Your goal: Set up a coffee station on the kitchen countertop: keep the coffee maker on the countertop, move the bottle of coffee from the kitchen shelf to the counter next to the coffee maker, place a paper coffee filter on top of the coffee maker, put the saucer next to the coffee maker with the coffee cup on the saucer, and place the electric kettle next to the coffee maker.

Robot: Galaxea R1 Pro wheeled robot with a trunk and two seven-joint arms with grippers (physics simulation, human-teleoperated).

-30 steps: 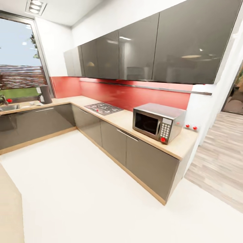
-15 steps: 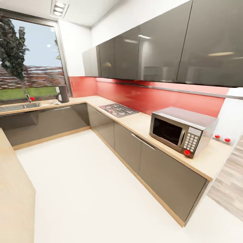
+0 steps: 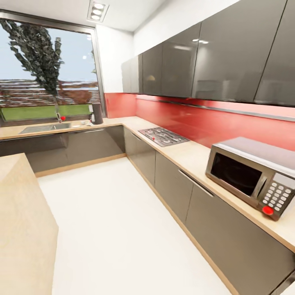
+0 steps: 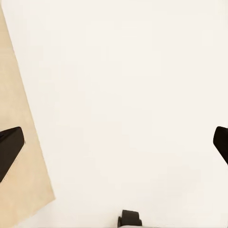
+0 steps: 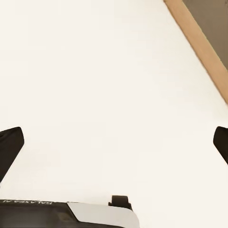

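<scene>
At the head view's left edge a pale wood block rises beside the white floor. Behind it, under the big window, the surface carries a sink with a red-knobbed tap. Just right of the sink, in the corner by the window frame, stands a dark upright thing that is probably the coffee maker, though it is too small and blurred to be sure; a few small pale items lie beside it and cannot be made out.

From that corner the surface runs toward the camera along the red backsplash. A hob is set into it, well apart from the microwave, which sits near the right edge with a red dial at its front corner. Grey base cabinets stand below and glossy grey wall cabinets hang above.

In the left wrist view the left gripper hangs over the floor and the edge of the wood block, its dark fingertips at opposite edges of the picture, so the jaws stand wide with nothing between them.

In the right wrist view the right gripper hangs likewise over bare floor, near a cabinet's wood plinth; its jaws also stand wide and hold nothing.
</scene>
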